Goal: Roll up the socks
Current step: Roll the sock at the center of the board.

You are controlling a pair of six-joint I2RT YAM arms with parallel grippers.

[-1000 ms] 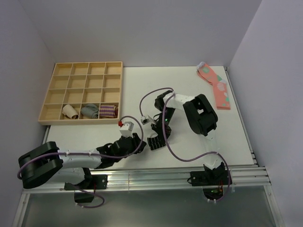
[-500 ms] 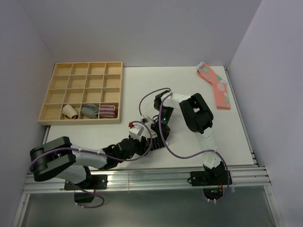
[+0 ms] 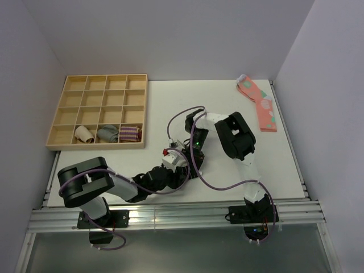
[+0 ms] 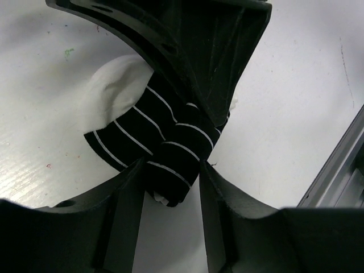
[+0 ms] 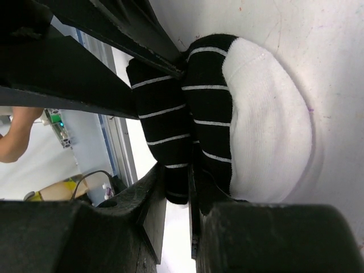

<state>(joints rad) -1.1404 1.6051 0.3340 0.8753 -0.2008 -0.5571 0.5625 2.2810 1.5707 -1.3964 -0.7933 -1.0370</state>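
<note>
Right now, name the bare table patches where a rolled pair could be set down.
Free: the far table strip between the wooden tray and the pink socks; also the near right corner beside the right arm. Crowded: the middle, where the left end effector and right end effector meet on the black socks.

Left gripper [image 3: 185, 170] meets right gripper [image 3: 192, 159] on the table [image 3: 273, 159] (socks seemingly hidden between).
</note>
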